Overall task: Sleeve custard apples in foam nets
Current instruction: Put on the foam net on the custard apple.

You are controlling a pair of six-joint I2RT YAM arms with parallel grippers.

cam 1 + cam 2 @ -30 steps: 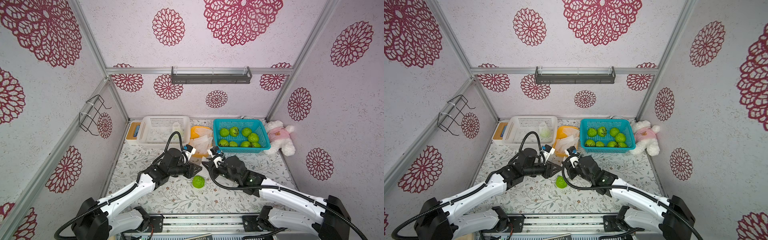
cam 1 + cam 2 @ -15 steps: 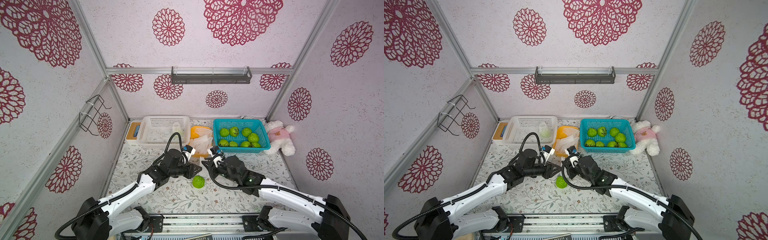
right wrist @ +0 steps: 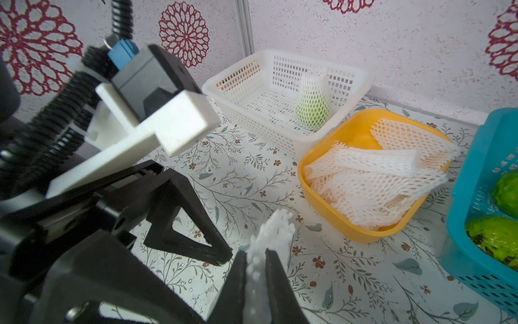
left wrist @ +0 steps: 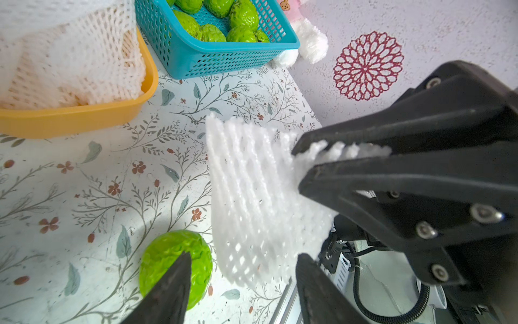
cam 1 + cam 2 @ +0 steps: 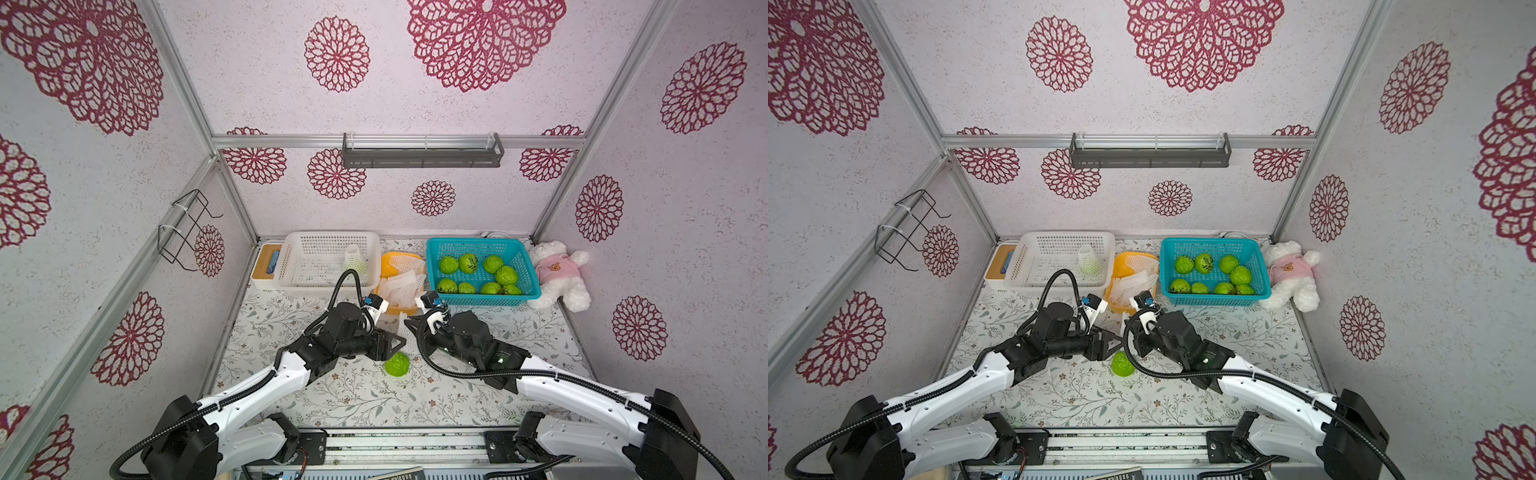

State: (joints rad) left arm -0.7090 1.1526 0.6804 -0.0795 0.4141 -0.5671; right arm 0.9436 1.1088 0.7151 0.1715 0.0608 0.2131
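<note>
- The right gripper has its black jaws pressed together on one edge of a foam net. We cannot see how deep the foam runs between them. In the right wrist view the net is edge-on, so only a frilled white strip pokes out past the fingertips.
- The left gripper has its jaws apart, one on each side of the net's free lower end. We cannot tell whether either finger touches the foam. Only the dark, pointed tips are in frame in the left wrist view.
- The held net is soft and white and pressed flat into ribs, and its diamond holes gape mostly toward the lower end.
- In a top view the two wrists hide all but a sliver of it.
- A loose custard apple lies on the table just beside the left gripper. It is glossy, bright green and knobbly, and one left finger covers part of it.
- Near the grippers, a smooth yellow tub holds a heap of spare foam nets.
- Beside the tub, a rigid teal basket holds more custard apples, some with dark blotches. Both wrist views cut the basket off.
- On the tub's other side, a white perforated basket holds one sleeved custard apple, its green showing through the mesh.
</note>
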